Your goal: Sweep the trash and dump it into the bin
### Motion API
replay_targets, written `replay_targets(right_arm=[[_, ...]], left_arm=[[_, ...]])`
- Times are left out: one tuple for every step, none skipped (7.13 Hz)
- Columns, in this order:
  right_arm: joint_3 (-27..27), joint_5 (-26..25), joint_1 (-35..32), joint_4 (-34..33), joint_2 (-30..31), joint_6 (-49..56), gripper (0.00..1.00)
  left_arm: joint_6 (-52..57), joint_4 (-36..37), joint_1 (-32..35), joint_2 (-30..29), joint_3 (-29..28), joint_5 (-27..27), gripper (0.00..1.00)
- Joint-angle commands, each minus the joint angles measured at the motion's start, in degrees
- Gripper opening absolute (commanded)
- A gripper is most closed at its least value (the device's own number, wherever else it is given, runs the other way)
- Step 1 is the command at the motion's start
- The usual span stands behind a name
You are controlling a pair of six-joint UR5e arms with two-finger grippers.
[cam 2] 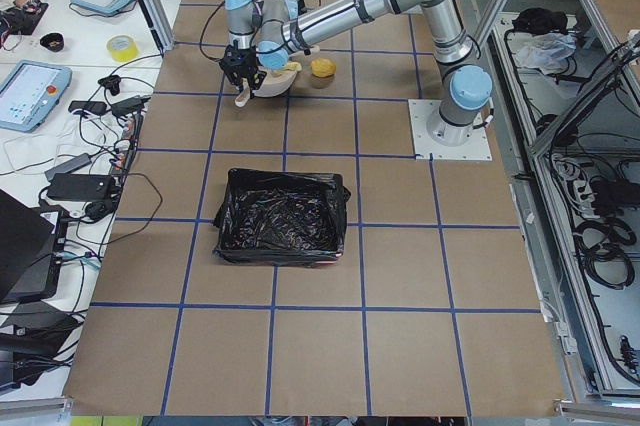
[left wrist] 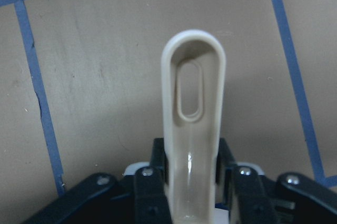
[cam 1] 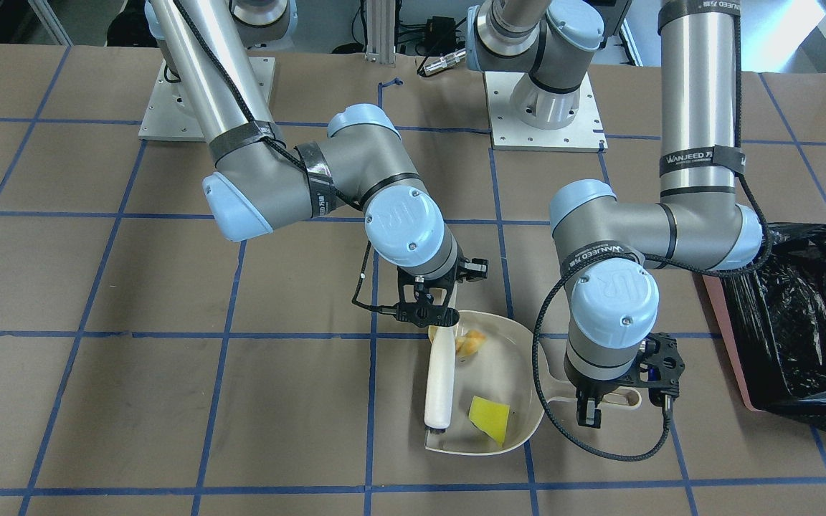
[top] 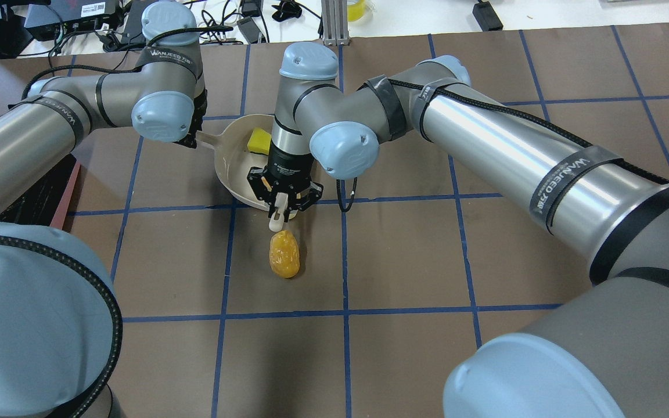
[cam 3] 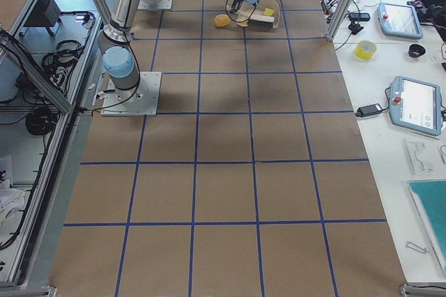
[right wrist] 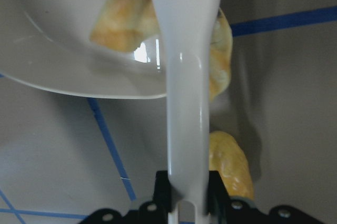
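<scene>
The beige dustpan [cam 1: 506, 358] is held up above the table and holds the flat yellow sponge scrap [cam 1: 490, 418] and the curved orange-cream crust [cam 1: 470, 342]. My left gripper [cam 1: 603, 401] is shut on the dustpan's handle [left wrist: 193, 103]. My right gripper [top: 280, 203] is shut on a white brush [cam 1: 439, 380] that lies across the pan's open side. The golden-brown potato-like lump [top: 284, 253] lies on the table just outside the pan, on the robot's side of the right gripper; it also shows in the right wrist view [right wrist: 229, 163]. The bin [cam 1: 800, 322], pink-sided with a black bag, stands on my left.
The table is brown paper with a blue tape grid. The bin [cam 2: 280, 216] stands about two grid squares from the dustpan [cam 2: 275, 81]. Both arms' elbows hang near the robot's edge of the table. Benches with tablets and tape rolls stand past the far edge.
</scene>
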State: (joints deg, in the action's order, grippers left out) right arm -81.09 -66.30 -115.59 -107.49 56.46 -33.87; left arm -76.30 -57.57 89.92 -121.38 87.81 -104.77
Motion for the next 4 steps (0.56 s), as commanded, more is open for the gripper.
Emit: replay_targets(right_arm=[[1.3, 4.0, -0.2, -1.8, -1.0, 2.2, 0.00], [1.7, 3.7, 0.2, -1.5, -0.9, 2.1, 0.00], [2.0, 1.1, 1.6, 1.8, -0.4, 2.7, 0.00], [2.1, -1.4, 3.2, 4.7, 1.5, 3.5, 0.00]], left_arm=[[0.0, 0.1, 0.0, 0.0, 0.0, 0.1, 0.00], [-0.2, 0.0, 0.0, 0.0, 0.0, 0.2, 0.00], [-0.5, 0.0, 0.0, 0.0, 0.1, 0.2, 0.00], [-0.5, 0.0, 0.0, 0.0, 0.2, 0.3, 0.00]])
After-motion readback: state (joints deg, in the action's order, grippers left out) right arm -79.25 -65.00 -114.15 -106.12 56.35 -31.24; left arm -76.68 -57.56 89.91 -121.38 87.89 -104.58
